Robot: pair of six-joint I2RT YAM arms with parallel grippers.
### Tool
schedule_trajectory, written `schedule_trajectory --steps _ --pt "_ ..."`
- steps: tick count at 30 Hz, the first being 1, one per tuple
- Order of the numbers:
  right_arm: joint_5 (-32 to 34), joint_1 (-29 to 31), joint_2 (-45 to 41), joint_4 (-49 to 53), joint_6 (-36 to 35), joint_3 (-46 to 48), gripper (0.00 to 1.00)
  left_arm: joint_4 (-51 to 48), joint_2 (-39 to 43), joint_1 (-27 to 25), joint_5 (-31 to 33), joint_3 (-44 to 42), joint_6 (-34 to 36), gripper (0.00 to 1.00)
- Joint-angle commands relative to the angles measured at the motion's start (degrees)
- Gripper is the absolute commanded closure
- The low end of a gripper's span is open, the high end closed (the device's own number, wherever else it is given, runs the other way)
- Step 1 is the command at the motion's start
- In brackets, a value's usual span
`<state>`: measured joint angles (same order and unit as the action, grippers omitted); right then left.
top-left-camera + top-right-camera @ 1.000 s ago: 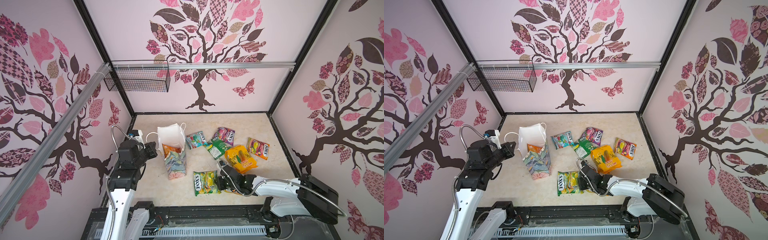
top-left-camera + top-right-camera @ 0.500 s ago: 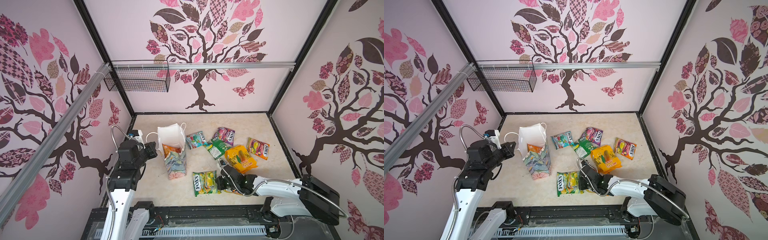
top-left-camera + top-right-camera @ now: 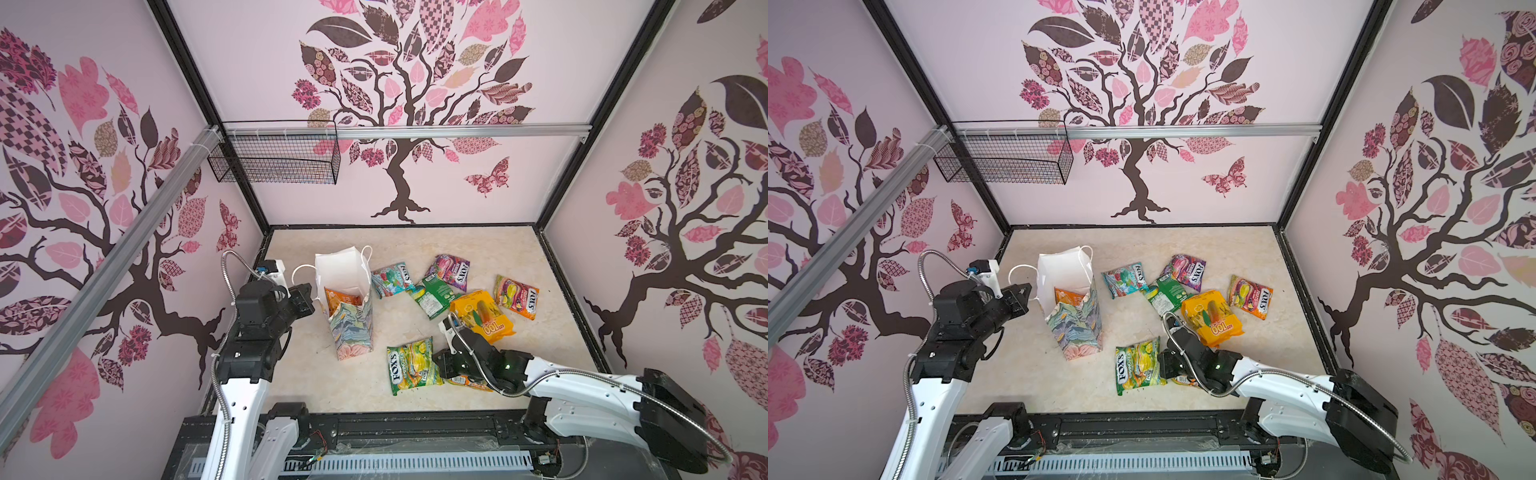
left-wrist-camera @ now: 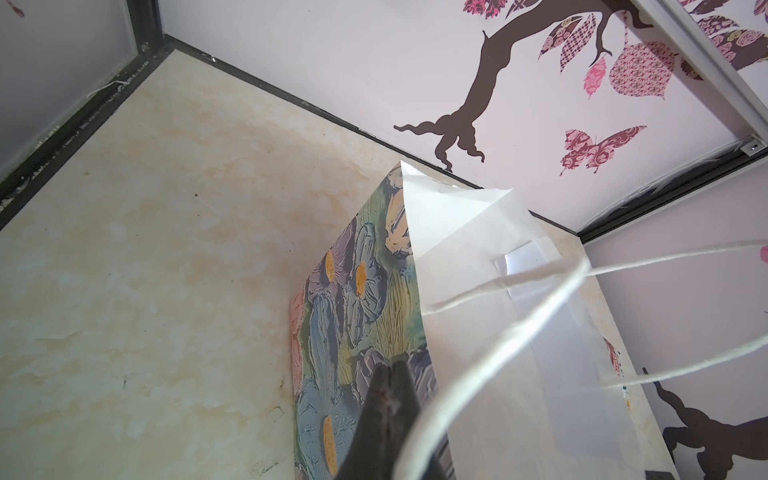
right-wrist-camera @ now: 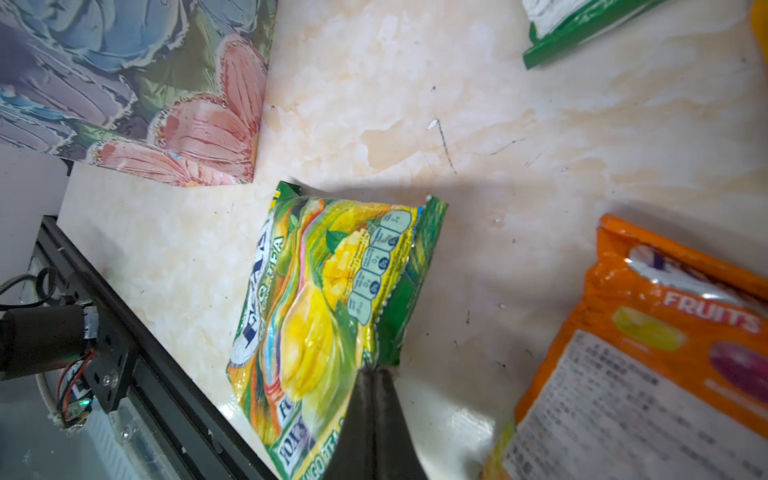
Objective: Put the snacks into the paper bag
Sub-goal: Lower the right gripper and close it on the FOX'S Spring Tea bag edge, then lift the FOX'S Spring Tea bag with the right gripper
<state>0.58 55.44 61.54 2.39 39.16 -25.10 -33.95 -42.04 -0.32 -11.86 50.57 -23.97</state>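
At the left of both top views, the left gripper (image 3: 308, 296) sat just beside the left rim of the paper bag (image 3: 351, 330). In the left wrist view its jaws were pressed together over the bag's printed wall. Whether any paper lay between them could not be told.

The bag stood upright, left of centre on the marbled table (image 3: 415, 241). Its mouth was open, and an orange pouch (image 3: 340, 297) poked up inside.

To the right of the bag, flat on the table, lay a teal pouch (image 3: 390, 279), a green pouch (image 3: 434, 297), a purple pouch (image 3: 453, 270), a yellow-orange pouch (image 3: 482, 313) and, farthest right, a red-orange pouch (image 3: 517, 296).

Lower in the frame, right of the bag's base, lay the green-yellow pouch (image 3: 411, 365) marked FOX'S. The right gripper (image 3: 435, 361) was pinched tight on that pouch's right edge, as the right wrist view showed. A further orange packet (image 3: 465, 381) lay partly hidden beneath the right arm.
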Motion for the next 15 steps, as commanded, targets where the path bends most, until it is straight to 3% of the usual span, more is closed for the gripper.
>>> schedule_trajectory --steps 1,15 --pt "-0.2 -0.3 -2.2 0.4 -1.0 -4.1 1.0 1.0 0.3 -0.1 -0.1 1.0 0.4 0.97" --pt "-1.5 -0.6 -3.7 -0.5 -4.4 -10.7 1.0 1.3 0.7 -0.2 -0.3 0.8 0.3 0.97"
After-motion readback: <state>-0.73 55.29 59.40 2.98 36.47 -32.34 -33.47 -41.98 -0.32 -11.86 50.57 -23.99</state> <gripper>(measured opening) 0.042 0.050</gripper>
